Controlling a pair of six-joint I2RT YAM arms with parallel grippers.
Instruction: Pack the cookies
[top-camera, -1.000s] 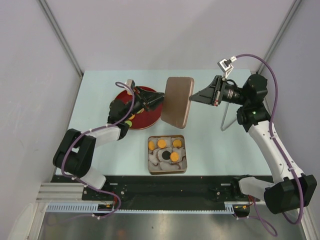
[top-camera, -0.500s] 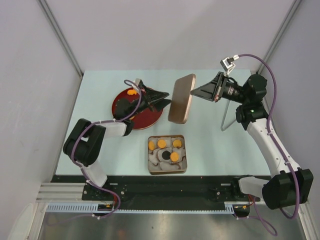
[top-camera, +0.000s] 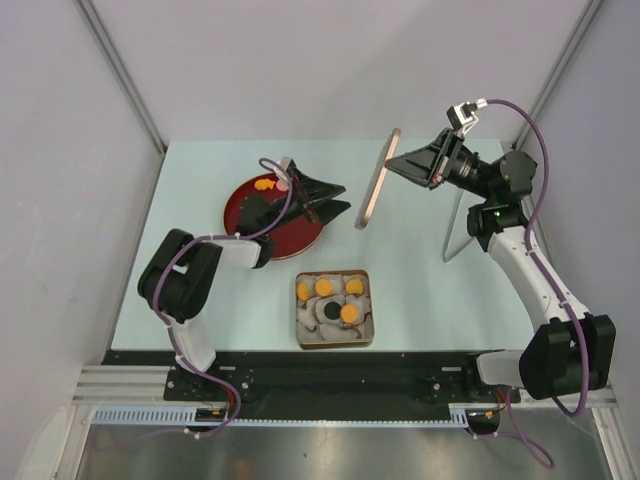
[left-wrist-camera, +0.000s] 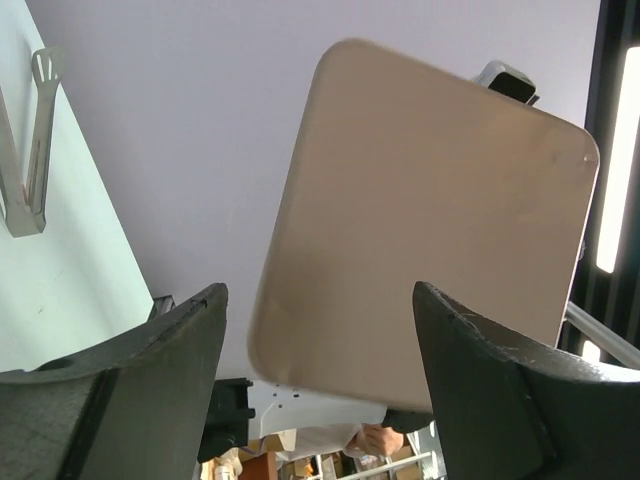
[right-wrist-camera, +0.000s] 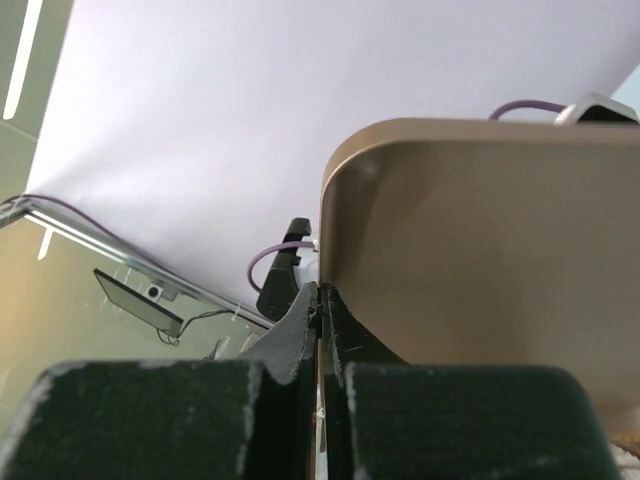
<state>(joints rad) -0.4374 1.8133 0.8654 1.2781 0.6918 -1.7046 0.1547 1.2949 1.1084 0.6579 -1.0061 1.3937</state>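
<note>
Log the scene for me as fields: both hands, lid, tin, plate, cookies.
left hand: open, empty, over the right edge of the plate, facing the lid
right hand: shut on the lid's rim
lid: brown, rounded rectangle, held nearly on edge
tin: uncovered, near the front edge, paper cups inside
cookies in tin: four orange, one dark
plate: red, one orange cookie showing, partly hidden by the left arm
</note>
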